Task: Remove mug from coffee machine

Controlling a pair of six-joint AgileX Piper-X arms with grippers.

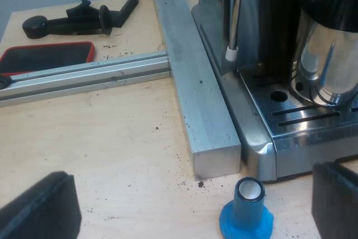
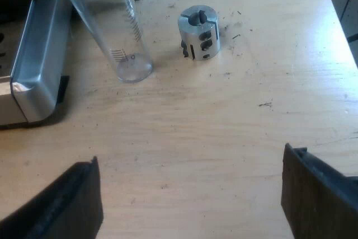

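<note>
A shiny metal mug (image 1: 327, 54) with a dark rim stands on the drip tray (image 1: 291, 117) of the espresso machine (image 1: 224, 4), under its front. My left gripper (image 1: 190, 216) hovers open over the wooden table, short of the machine's near corner, with a blue tamper (image 1: 248, 212) upright between its fingers and untouched. The machine's steam wand (image 1: 234, 20) hangs beside the tray. My right gripper (image 2: 190, 205) is open above bare table, with nothing between its fingers. Beyond it a clear measuring glass (image 2: 114, 26) stands by the machine's corner (image 2: 33, 65).
A thick aluminium bar (image 1: 196, 82) runs along the machine's side, and a second rail (image 1: 84, 74) meets it. Past the rail lie a red-rimmed black tray (image 1: 47, 57) and a black long-handled tool (image 1: 72, 18). A slotted metal cylinder (image 2: 199, 32) sits near the glass.
</note>
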